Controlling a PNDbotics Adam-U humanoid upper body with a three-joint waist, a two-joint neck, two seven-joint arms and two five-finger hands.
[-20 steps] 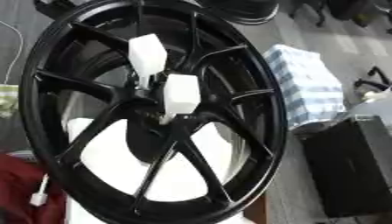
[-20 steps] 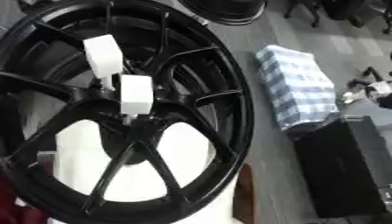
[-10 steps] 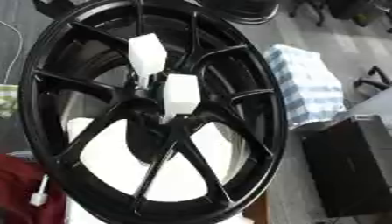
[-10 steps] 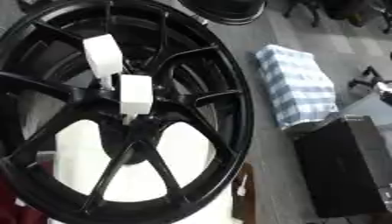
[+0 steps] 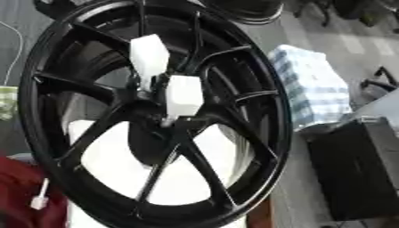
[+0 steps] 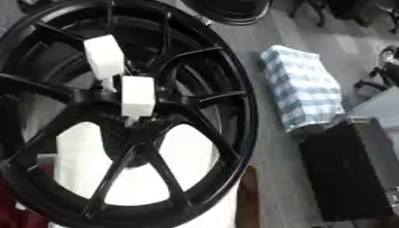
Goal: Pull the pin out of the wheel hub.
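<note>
1. Left eye view: big black multi-spoke wheel point(image 5: 234, 111) lies flat and fills most of the frame, rim tilted w/ the askew view.
2. Hub point(image 5: 160, 104) sits at the spoke centre, a bit left of mid-frame.
3. Two white block-shaped pins stick out of the hub area: upper pin point(image 5: 149, 57) above and slightly left of the hub, lower pin point(image 5: 184, 95) right at the hub, just beside the first. Both are seated in the wheel.
4. White surface point(image 5: 117, 160) shows through the lower spoke gaps, behind the wheel.
5. Dark red cloth point(image 5: 23, 196) at lower left, w/ a small white tag or plug point(image 5: 37, 204) on it.
6. Blue-white checked bundle point(image 5: 311, 89) lies on the grey floor to the right of the wheel; black case point(image 5: 355, 169) below it, near the right edge.
7. Right eye view: same layout, wheel shifted left; second dark rim point(image 6: 230, 11) shows at the top edge, behind the wheel.
8. Robot hands: neither one appears in either view, so nothing is gripping the pins.
</note>
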